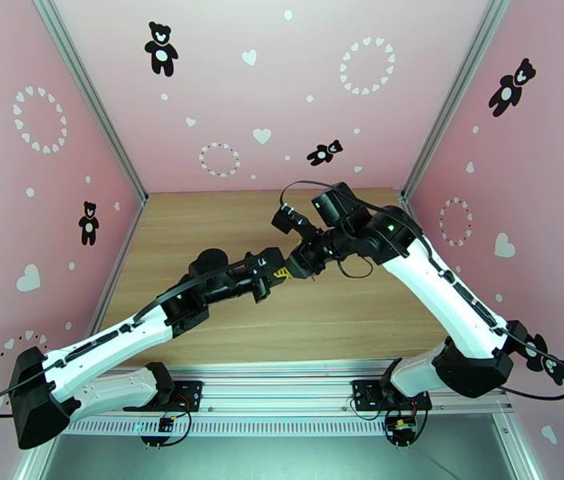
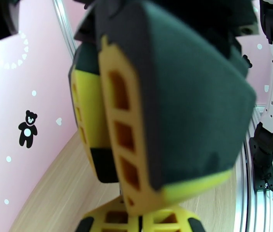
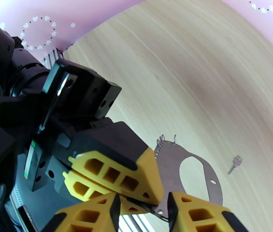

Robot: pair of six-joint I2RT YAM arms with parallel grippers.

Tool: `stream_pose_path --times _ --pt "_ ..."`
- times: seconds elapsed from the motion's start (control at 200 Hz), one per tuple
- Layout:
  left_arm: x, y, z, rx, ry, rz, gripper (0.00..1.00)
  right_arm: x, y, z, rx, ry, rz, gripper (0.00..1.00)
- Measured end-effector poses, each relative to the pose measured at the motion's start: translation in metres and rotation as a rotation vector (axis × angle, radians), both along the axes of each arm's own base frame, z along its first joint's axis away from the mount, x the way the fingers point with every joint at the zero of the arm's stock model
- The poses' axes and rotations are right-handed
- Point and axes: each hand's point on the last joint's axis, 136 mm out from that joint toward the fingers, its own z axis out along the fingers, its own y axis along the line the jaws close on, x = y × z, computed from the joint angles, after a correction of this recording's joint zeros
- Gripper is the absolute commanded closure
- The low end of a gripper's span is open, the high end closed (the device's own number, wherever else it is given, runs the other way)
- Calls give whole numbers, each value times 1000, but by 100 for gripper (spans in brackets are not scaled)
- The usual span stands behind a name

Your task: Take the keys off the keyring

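Observation:
The keyring, a flat grey plate with a large hole and a few small wire rings at its edge, hangs just above the wooden table. My left gripper is shut on the plate's near end. The right gripper stands open, one yellow finger on each side of that pinched end. One small grey key lies loose on the table beside the plate. From above, the left gripper and right gripper meet tip to tip over the table's middle. In the left wrist view the right gripper's fingers loom close and blurred above my left gripper.
The wooden table is enclosed by pink walls on three sides. A metal rail with both arm bases runs along the near edge. A black cable loops beside the right wrist.

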Motion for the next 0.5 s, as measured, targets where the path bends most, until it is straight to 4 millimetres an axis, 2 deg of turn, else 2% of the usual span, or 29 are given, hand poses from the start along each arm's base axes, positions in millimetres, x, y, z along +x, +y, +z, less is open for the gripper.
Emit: stream_pose_path --times 0.095,0.18,0.29,0.501 --pt "-2 2 3 -8 -13 -1 100 -2 -1 2 10 3 5 71" --pt "-4 3 5 -13 -18 -9 100 -4 -2 4 16 4 7 79" --pt "-4 2 6 -17 -21 -13 100 -4 -3 6 19 -1 5 82" --pt "-4 2 6 -16 -20 -14 100 -6 -4 7 14 -7 18 95"
